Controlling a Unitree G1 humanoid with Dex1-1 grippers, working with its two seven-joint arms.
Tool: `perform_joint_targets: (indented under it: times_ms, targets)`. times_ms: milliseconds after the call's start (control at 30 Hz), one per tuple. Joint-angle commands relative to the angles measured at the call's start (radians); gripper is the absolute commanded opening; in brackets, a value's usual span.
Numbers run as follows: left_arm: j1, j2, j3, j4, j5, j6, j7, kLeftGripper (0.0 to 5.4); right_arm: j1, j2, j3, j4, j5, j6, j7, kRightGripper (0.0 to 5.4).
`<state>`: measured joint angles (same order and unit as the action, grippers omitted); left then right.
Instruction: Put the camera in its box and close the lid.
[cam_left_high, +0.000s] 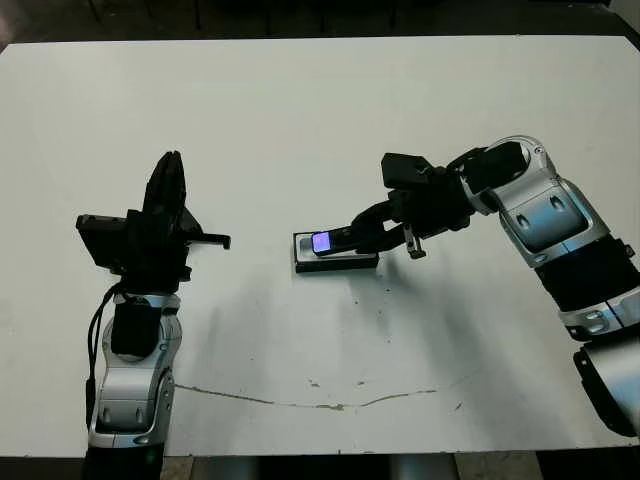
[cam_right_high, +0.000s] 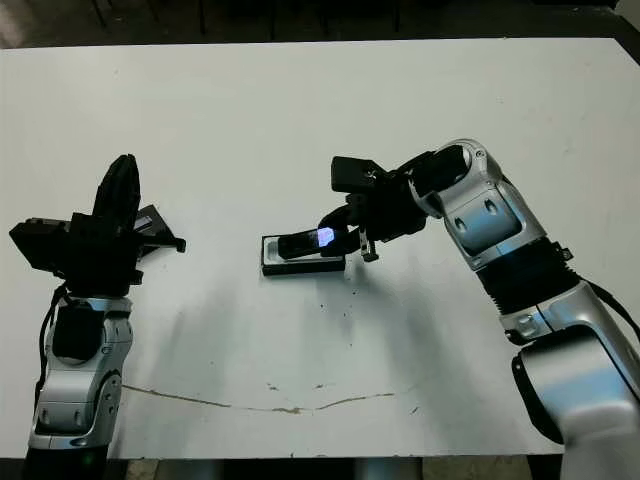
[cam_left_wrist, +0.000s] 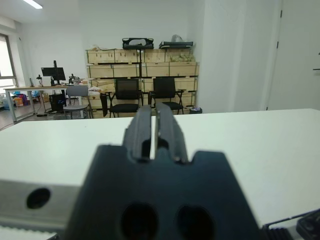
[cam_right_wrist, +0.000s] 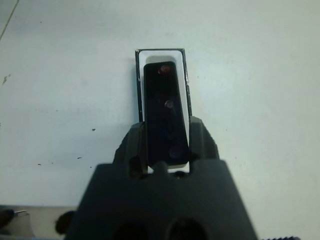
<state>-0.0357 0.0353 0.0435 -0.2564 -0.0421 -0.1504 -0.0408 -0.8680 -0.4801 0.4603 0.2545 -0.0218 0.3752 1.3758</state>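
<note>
One camera (cam_right_wrist: 165, 112); one box (cam_right_wrist: 140, 55); two claws

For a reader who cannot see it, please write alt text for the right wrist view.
The right end effector holds the camera lengthwise over the white-lined box, which sits on a white table.

The white table (cam_left_high: 300, 130) carries a thin brown crack-like line (cam_left_high: 300, 403) near its front edge and a few dark specks. Beyond it stand black chairs (cam_left_wrist: 127, 94), a desk with a monitor (cam_left_wrist: 54, 72), and wooden crates (cam_left_wrist: 145, 62) against the wall.
</note>
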Motion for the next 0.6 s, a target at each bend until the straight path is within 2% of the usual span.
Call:
perform_joint_targets:
  times_ms: [33,333,600]
  targets:
    - [0.024,-0.001,0.001,0.013,0.008,0.011,0.008,0.0,-0.003,0.003,0.018,0.007,-0.012,-0.008,0.002,0.71]
    - [0.03,-0.009,-0.005,0.007,0.005,0.02,0.013,0.0,-0.001,0.014,0.051,0.012,-0.045,-0.037,0.002,0.71]
    - [0.041,-0.013,-0.009,0.001,0.005,0.02,0.014,0.0,0.005,0.036,0.077,0.009,-0.061,-0.025,0.0,0.71]
